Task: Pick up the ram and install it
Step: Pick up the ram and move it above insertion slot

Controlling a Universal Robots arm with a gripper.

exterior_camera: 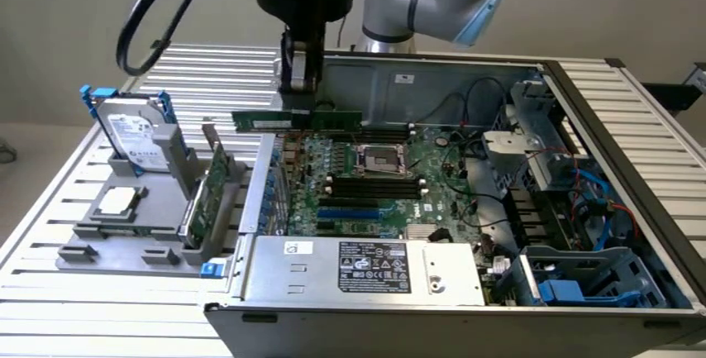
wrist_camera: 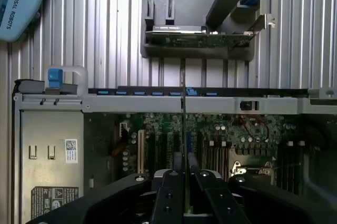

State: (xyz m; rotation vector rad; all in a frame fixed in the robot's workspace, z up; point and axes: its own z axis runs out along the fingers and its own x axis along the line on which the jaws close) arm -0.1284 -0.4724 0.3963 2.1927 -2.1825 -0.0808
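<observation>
big picture first: the open computer case (exterior_camera: 441, 312) sits under my claw (exterior_camera: 299, 97), with the motherboard (exterior_camera: 441, 201) flat on its floor, well below my fingertips.

the long black slots (exterior_camera: 375, 186) on that board are below me and a bit off toward the middle of the board, so i'm not right over them, as far as i can judge.

the ram (exterior_camera: 331, 118) is pinched between my fingers and hangs just under the claw, up in the air and touching nothing else. i've got it around the middle, with roughly equal lengths sticking out each side.

its long axis is level and runs straight across my fingers. that looks close to parallel with the slots, which is the bit that matters for seating it. it stands on edge, flat faces against my pads, lower long edge pointing down at the board.

from the wrist view i see the ram (wrist_camera: 182, 124) edge-on as a thin line running away from the claw (wrist_camera: 183, 182), lined up with the slot direction.
</observation>
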